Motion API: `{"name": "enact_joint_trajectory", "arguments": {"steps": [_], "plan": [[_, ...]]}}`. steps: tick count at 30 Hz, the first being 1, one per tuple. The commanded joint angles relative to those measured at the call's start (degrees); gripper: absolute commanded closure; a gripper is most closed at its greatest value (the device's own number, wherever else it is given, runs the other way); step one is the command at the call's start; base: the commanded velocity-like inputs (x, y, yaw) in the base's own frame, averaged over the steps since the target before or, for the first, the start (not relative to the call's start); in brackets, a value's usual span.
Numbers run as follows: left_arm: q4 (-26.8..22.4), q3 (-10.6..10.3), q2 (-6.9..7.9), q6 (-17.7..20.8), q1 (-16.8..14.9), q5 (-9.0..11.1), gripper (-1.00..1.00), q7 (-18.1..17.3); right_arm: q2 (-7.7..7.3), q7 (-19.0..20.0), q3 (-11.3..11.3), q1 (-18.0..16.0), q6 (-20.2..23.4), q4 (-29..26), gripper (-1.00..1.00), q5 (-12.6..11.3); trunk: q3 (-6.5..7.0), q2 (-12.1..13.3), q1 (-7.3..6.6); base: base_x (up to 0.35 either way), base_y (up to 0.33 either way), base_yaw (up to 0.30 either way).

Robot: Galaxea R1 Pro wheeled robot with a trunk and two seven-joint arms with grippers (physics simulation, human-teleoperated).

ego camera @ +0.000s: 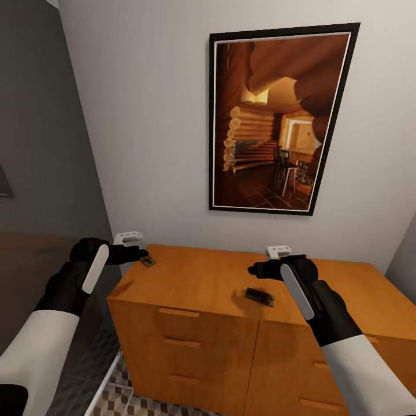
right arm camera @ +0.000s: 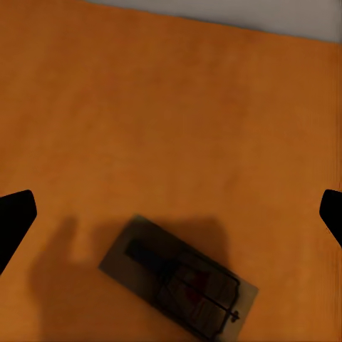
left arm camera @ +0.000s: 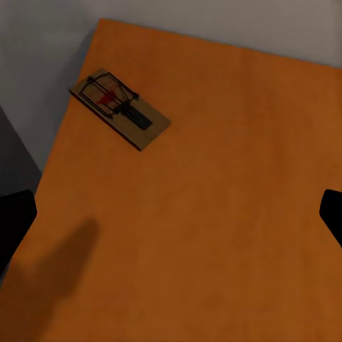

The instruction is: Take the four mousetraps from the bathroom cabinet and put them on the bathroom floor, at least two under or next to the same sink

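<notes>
Head view: the cabinet (ego camera: 219, 289) stands against a pale wall, below a framed picture (ego camera: 280, 118) of a log interior; its smooth orange-brown top carries two mousetraps; a strip of the bathroom floor (ego camera: 124, 393) with its cube pattern shows at the foot of the cabinet's left end. The first mousetrap (ego camera: 148, 262) lies at the top's rear left corner, just beside the tips of the left gripper (ego camera: 138, 254), which hovers at that corner; the second mousetrap (ego camera: 259, 297) lies nearer the middle of the top, toward the front edge, just below and in front of the right gripper (ego camera: 257, 269).

Left wrist view: the left gripper's fingertips (left arm camera: 16, 221) sit at opposite edges of the frame, so the jaws are spread wide and hold nothing; the first mousetrap (left arm camera: 120, 108) lies flat on the cabinet top near its corner, apart from both fingers.

Right wrist view: the right gripper's fingertips (right arm camera: 14, 217) are likewise far apart and empty; the second mousetrap (right arm camera: 178, 281) lies flat between them, partly in the gripper's shadow; no contact is visible.
</notes>
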Motion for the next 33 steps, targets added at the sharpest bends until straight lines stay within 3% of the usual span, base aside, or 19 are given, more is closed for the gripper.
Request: {"name": "enact_joint_trajectory", "arguments": {"steps": [1,9,17,24,33], "plan": [[-0.02,-0.1,0.05,0.19,-0.05,0.02,-1.0,-0.01,-0.24,-0.59,0.19,-0.06,0.15,-0.04,-1.0,-0.64,-0.08,-0.05,0.01,0.0,0.0,0.0],[0.04,-0.1,0.05,0.19,-0.06,0.02,-1.0,-0.01,-2.29,-0.57,2.16,-0.06,0.15,-0.08,-1.0,-0.73,-0.08,-0.05,0.01,0.0,0.0,0.0],[0.05,-0.1,0.05,0.13,-0.07,0.06,-1.0,-0.01,-5.78,-0.51,9.04,-0.06,0.15,-0.58,-1.0,-0.91,-0.08,-0.05,0.01,0.0,0.0,0.0],[0.05,-0.1,0.01,0.07,-0.04,0.1,-1.0,-0.01,-7.13,-0.47,11.94,-0.06,0.15,-0.75,-1.0,-3.0,-0.08,-0.05,0.01,0.0,0.0,0.0],[0.05,-0.1,-0.18,0.05,-0.04,0.08,-1.0,-0.01,-7.71,-0.46,13.07,-0.06,0.15,-0.87,-1.0,-6.2,-0.08,-0.05,0.01,0.0,0.0,0.0]]}}
